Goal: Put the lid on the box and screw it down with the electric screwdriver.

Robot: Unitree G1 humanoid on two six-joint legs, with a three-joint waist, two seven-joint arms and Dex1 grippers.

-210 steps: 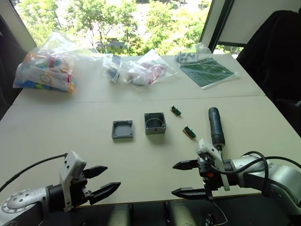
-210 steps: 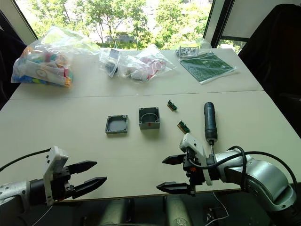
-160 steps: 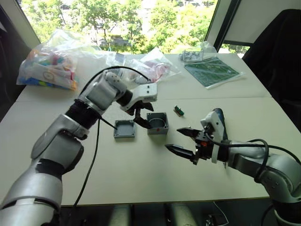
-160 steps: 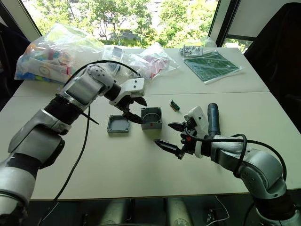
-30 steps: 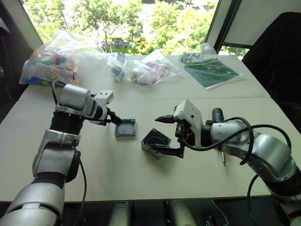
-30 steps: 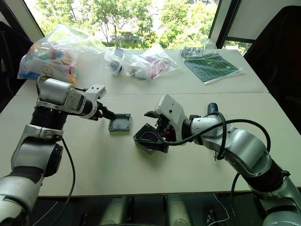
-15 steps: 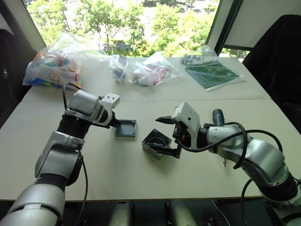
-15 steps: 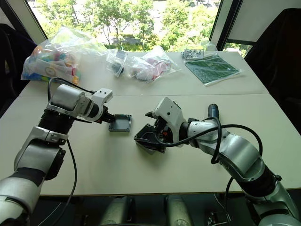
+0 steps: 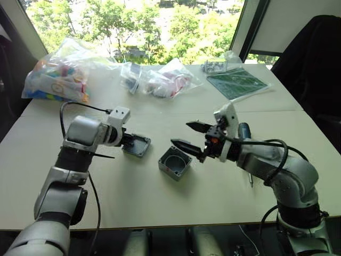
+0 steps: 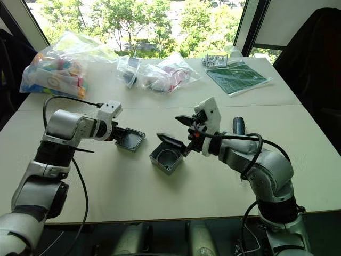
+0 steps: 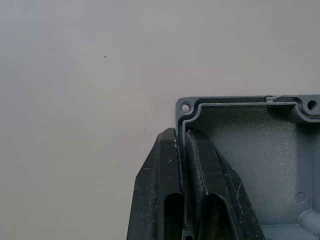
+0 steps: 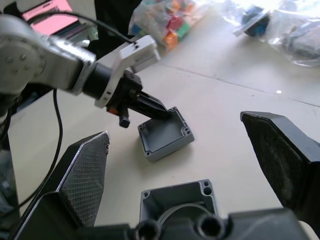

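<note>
The shallow grey lid (image 9: 137, 144) lies left of centre, hollow side up, and looks tilted with its gripped edge raised. My left gripper (image 9: 127, 140) is shut on that edge; in the left wrist view both fingers (image 11: 167, 165) pinch the lid's (image 11: 250, 160) rim near a corner. The deeper grey box (image 9: 175, 162) sits open side up at the table's middle. Just above and right of it my right gripper (image 9: 180, 133) hangs wide open and holds nothing. The black electric screwdriver (image 9: 243, 130) lies behind my right forearm, partly hidden.
Clear bags of coloured parts (image 9: 53, 80) and other bags (image 9: 162, 80) lie along the far side. A green circuit board (image 9: 234, 82) sits at the back right. A dark chair (image 9: 314, 58) stands past the table's right edge.
My left gripper has closed on the lid's rim. My right gripper has moved up clear of the box; the box now sits by itself.
</note>
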